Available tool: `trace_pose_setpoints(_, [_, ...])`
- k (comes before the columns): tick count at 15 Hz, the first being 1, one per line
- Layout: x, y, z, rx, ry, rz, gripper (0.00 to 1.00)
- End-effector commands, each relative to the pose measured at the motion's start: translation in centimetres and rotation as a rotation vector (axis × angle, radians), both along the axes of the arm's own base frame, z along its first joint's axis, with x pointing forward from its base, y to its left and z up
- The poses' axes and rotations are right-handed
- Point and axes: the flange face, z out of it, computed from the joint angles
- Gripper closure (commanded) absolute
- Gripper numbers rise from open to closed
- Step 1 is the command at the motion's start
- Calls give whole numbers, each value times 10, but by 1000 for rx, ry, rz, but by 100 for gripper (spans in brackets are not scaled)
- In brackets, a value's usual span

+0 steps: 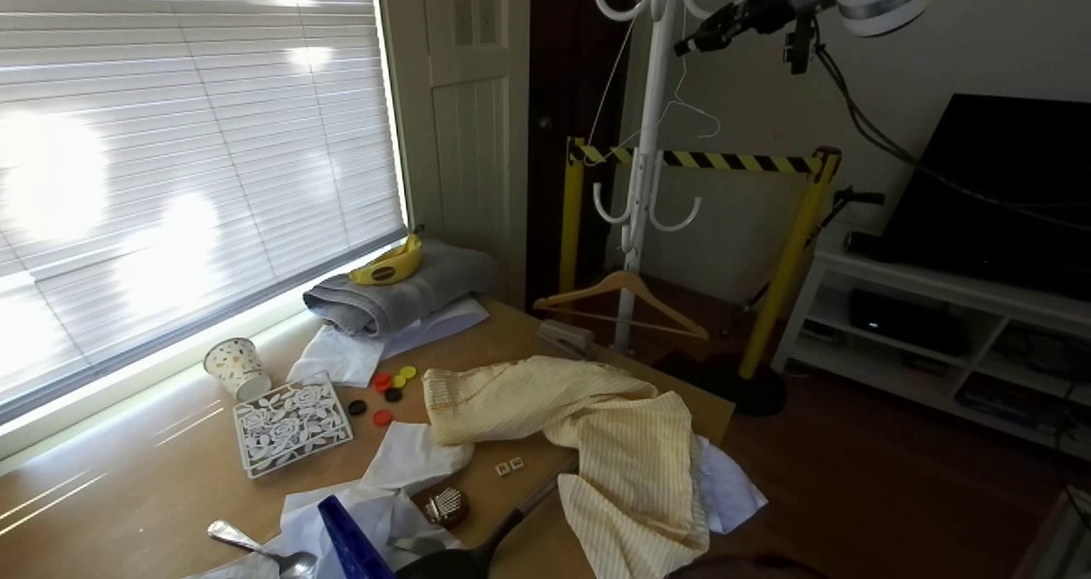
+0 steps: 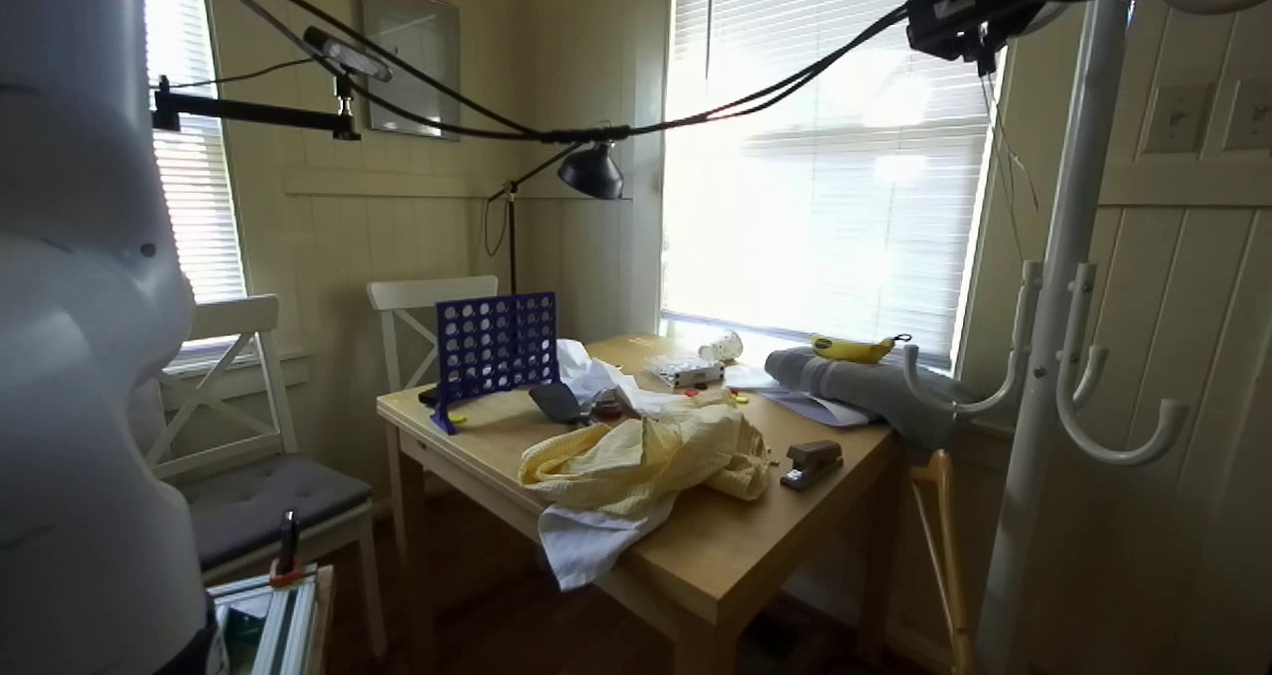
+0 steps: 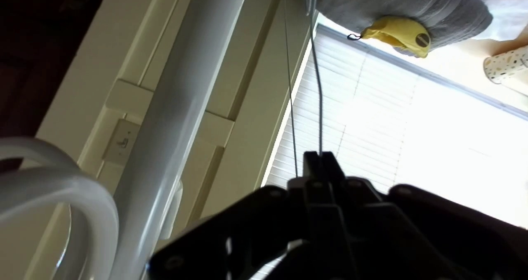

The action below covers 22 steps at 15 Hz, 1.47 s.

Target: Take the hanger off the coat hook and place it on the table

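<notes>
Gripper [image 3: 321, 160]: fingers drawn together and clamped on the wire hanger [image 3: 321, 111], as shown in the wrist view; a thinner stretch of wire is seen just to the left.

Wire hanger: suspended in the air at the fingertips, tilted, with wire seen on both sides of the white pole [image 1: 653, 84] in an exterior view; whether a prong is also touched by it cannot be told.

Coat hook [image 1: 620, 15]: a white prong, curved upward and mounted high on the pole; lower prongs [image 2: 1118, 454] of similar form are carried farther down.

Wooden hanger [image 1: 626, 280]: seen low at the pole, below the lower prongs; its support cannot be made out.

Table [image 1: 153, 502]: brown, wooden, shown in both exterior views, well apart from the wire hanger and below it.

Cloth [image 1: 528, 400]: yellow, crumpled on the table, with the stapler [image 2: 812, 463] placed near it.

Window side: the grey towel [image 1: 452, 280] is topped by a yellow banana-shaped pouch [image 1: 388, 263]; a tilted patterned cup [image 1: 237, 366] is placed beside a white openwork holder [image 1: 294, 425].

Game frame [image 2: 516, 347]: blue, pierced with round holes, stood upright on the table.
</notes>
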Motion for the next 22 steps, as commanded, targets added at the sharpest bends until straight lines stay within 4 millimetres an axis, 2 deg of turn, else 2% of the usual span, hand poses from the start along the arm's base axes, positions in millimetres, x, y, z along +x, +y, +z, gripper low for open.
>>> trace_pose_setpoints(1, [0, 19, 14, -75, -83, 51, 99])
trace_pose_setpoints(8, [-7, 76, 27, -206, -165, 253, 99])
trace_pose_setpoints(10, [-7, 87, 18, -198, -98, 314, 99])
trace_pose_setpoints(16, [7, 112, -31, -216, 146, 436, 99])
trace_pose_setpoints(20, [23, 141, -81, -243, 337, 560, 99])
trace_pose_setpoints(22, [31, 156, -98, -251, 410, 626, 99])
